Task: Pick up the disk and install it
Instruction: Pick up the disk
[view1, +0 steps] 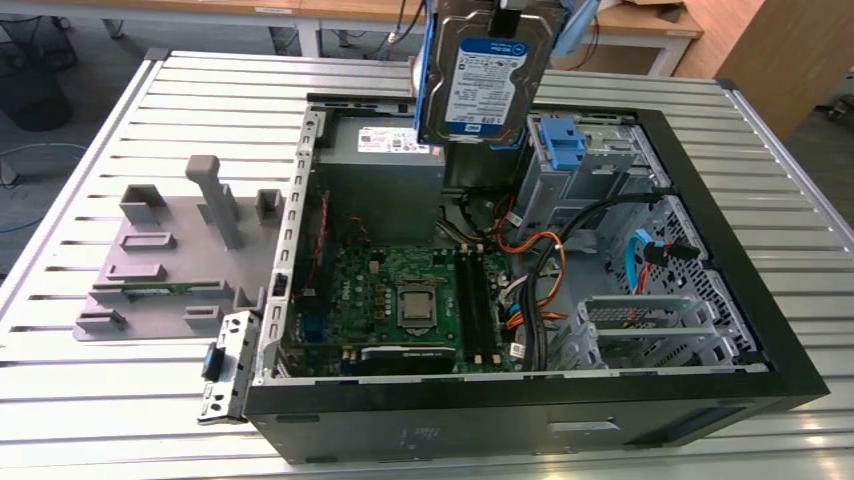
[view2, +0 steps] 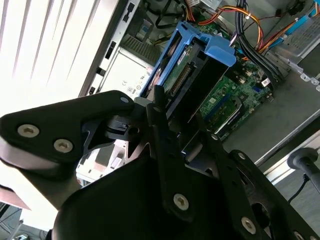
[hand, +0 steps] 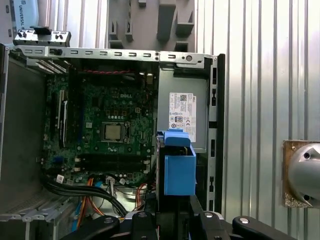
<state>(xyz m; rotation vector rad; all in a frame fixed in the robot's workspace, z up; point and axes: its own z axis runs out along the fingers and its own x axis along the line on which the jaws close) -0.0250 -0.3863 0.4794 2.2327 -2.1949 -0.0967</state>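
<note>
Closed on the disk (view2: 182, 82), my gripper (view2: 177, 115) held it up on edge in the air, one black finger (view2: 159, 100) pressed against the blue bracket (view2: 205, 50) that framed it. Just where my fingertips met the drive I could not make out, because my own dark linkage covered its near end in both wrist views. In the exterior view the picture's top edge cut off the disk's upper end and nearly all of my gripper.

The disk was a flat silver drive. Its white-and-blue label (view1: 483, 80) faced the exterior view. Toward the second wrist view it turned its other face, with a circuit board and a pale connector strip. In the first wrist view I saw it end-on, mostly as the bracket's end tab (hand: 178, 170), with the drive behind it hidden.

It hung above the far part of the open computer case (view1: 747, 330), over the grey power supply (view1: 380, 165) and just beside the drive cage (view1: 587, 170) with its blue latch (view1: 561, 145). Below lay the green motherboard (view1: 400, 290), with orange and black cables (view1: 534, 285) between it and the cage. The case lay on a slatted metal table (view1: 134, 400), and a grey fixture plate (view1: 154, 265) sat beside it on the exterior view's left.
</note>
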